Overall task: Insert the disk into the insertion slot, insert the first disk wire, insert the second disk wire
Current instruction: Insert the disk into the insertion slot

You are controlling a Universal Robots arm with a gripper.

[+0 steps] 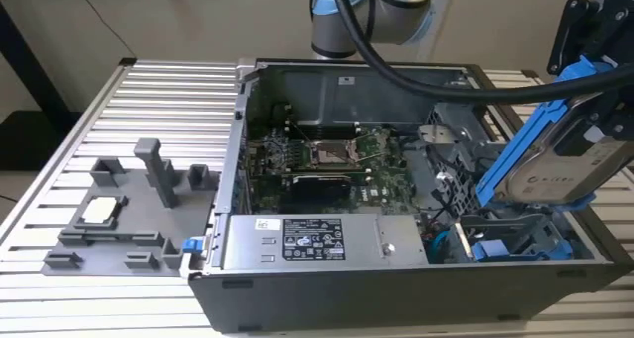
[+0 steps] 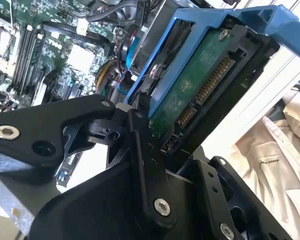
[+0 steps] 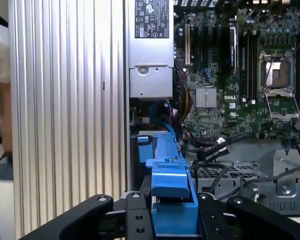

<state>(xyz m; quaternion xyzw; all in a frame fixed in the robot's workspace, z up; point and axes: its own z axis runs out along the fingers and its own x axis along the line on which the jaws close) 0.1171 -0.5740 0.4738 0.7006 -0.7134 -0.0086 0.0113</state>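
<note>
My gripper (image 1: pixel 597 126) is shut on the disk (image 1: pixel 554 163), a silver-grey drive in a bright blue carrier. It hangs tilted above the corner of the open computer case at the exterior view's right. In the second wrist view the disk's green underside (image 2: pixel 197 85) sits between my black fingers (image 2: pixel 140 135). The first wrist view looks along the blue carrier (image 3: pixel 170 187) held in my gripper (image 3: pixel 172 220). The insertion slot (image 1: pixel 510 234), a grey metal bay, lies below the disk with a blue part inside. A blue cable (image 3: pixel 160 107) and black wires lie beside it; which are the disk wires I cannot tell.
A grey power-supply box (image 1: pixel 317 241) lies along the case's near wall, with the motherboard (image 1: pixel 327 156) behind it and a perforated cage (image 1: pixel 458 126) beside the disk. A grey fixture (image 1: pixel 129 212) stands on the ribbed table (image 1: pixel 148 93). A white garment (image 2: pixel 270 150) lies beyond the table edge.
</note>
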